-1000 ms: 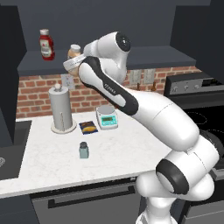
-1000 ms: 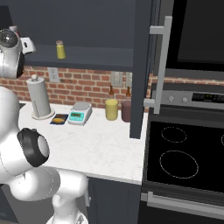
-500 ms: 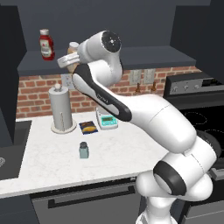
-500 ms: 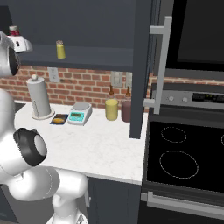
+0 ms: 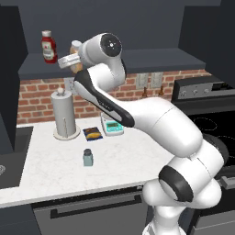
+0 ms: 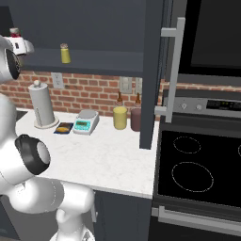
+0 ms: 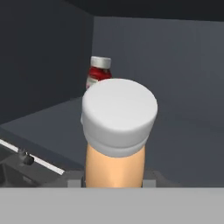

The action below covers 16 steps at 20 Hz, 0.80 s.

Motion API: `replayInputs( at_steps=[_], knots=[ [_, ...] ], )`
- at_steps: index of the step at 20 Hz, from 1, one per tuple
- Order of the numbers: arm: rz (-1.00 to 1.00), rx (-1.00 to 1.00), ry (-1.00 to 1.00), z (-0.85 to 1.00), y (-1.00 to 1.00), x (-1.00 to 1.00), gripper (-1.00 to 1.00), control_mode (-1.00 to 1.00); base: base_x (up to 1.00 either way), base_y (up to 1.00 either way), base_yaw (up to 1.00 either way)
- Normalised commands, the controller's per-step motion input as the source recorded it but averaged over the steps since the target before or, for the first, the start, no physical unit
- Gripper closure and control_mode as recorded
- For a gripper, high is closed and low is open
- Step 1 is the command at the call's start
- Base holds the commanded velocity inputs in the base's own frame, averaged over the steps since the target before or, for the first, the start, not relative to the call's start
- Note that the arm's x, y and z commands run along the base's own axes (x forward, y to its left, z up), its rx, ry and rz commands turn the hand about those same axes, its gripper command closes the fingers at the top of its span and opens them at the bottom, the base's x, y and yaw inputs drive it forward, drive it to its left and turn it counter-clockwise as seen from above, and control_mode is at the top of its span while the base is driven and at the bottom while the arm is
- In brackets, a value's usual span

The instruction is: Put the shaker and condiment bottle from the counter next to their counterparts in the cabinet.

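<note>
1. White two-finger gripper (image 5: 69, 60) is up at the shelf level of the dark grey open wall cabinet (image 5: 151, 58), at the shelf's left part.
2. Gripper is clamped on the small orange condiment bottle with a white cap (image 7: 117, 131); in the hand view the bottle sits between the finger tips, cap towards the cabinet interior.
3. From the left base view, orange bottle (image 5: 75, 50) shows just behind the hand, white cap on top, roughly upright.
4. Red ketchup bottle with white cap and label (image 5: 47, 47) stands on the shelf, near the held bottle and to its left, not touching. In the hand view it sits behind the held cap (image 7: 98, 72).
5. Slim yellow-green shaker with grey cap (image 6: 65, 53) stands on the same shelf, further right.
6. Small squat pale blue-grey shaker with grey cap (image 5: 87, 157) is upright on the white marble counter (image 5: 46, 172), in front of the paper towel roll (image 5: 63, 114) and well apart from the small digital scale (image 5: 112, 125).
</note>
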Motion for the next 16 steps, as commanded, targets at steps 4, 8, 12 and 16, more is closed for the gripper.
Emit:
replayInputs(
  at_steps=[4,8,12,16],
  knots=[
    [0.0,0.0,-0.02,0.05,0.0,0.3,1.0,-1.0,0.0,0.0,0.0],
    [0.0,0.0,0.0,0.0,0.0,0.36,1.0,-1.0,0.0,0.0,0.0],
    [0.0,0.0,0.0,0.0,0.0,0.32,1.0,-1.0,0.0,0.0,0.0],
    [0.0,0.01,0.0,0.0,0.0,0.31,1.0,-1.0,0.0,0.0,0.0]
  ],
)
